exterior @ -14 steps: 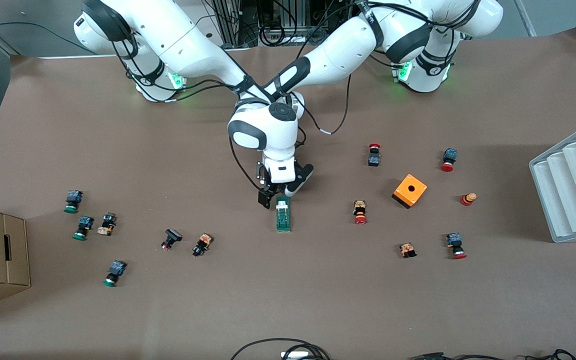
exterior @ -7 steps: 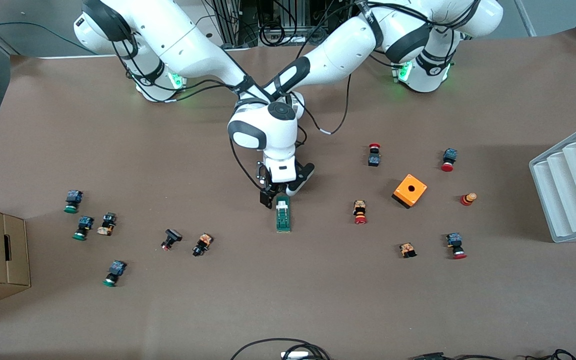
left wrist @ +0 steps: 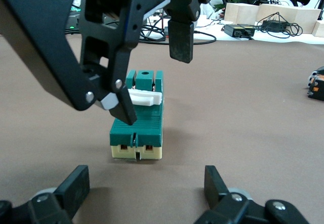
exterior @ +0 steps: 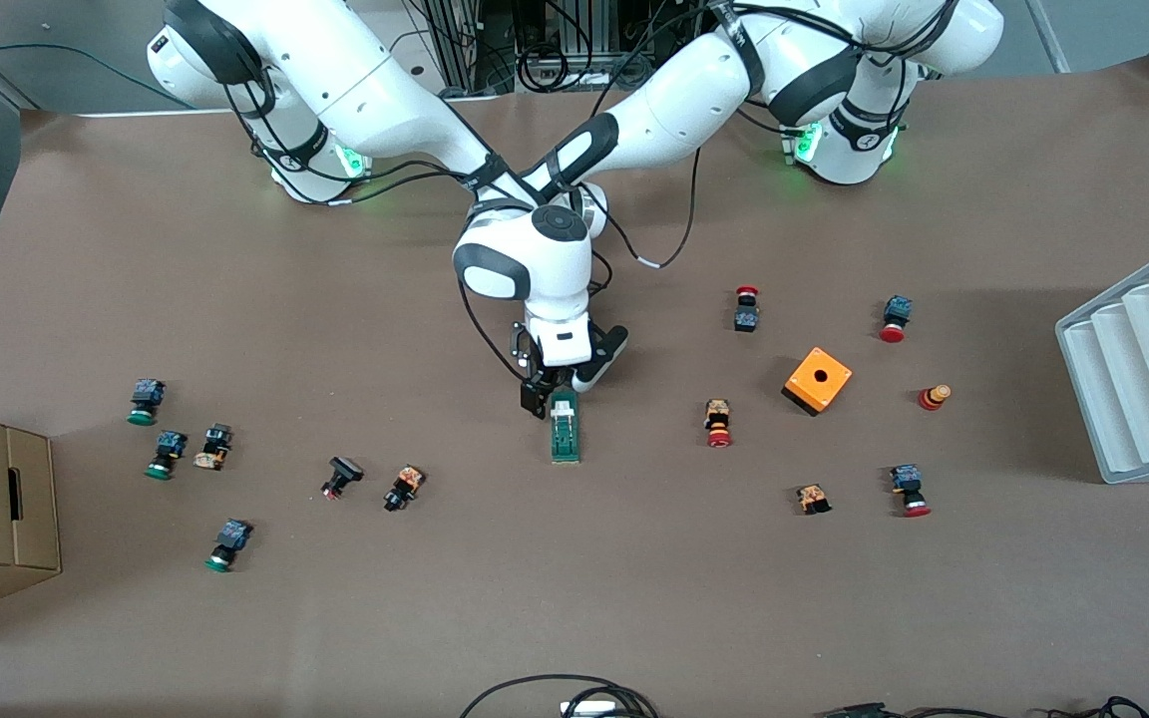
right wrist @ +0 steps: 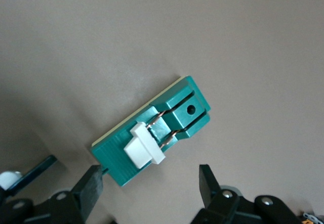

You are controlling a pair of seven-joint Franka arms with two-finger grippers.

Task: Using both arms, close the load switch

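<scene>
You have the load switch (exterior: 565,427) lying flat on the worktop (exterior: 574,598) in the middle of the front view, just below where the two arms cross. Its long side runs up and down the frame. The white lever (left wrist: 146,96) sits across the green block at the end toward the robots' bases.

Your right gripper (right wrist: 149,178) hangs over that upper end of the switch with its fingers (left wrist: 124,107) apart. One fingertip is near a corner of the green block, short of the lever, and the other is raised clear above the block. It is clamped on nothing.

Your left gripper (left wrist: 144,183) sits low by the worktop at the same end, facing the switch along its length. Its fingers are spread wide and touch nothing.

The orange box (exterior: 818,380) stands well apart, toward the left arm's end of the worktop.
</scene>
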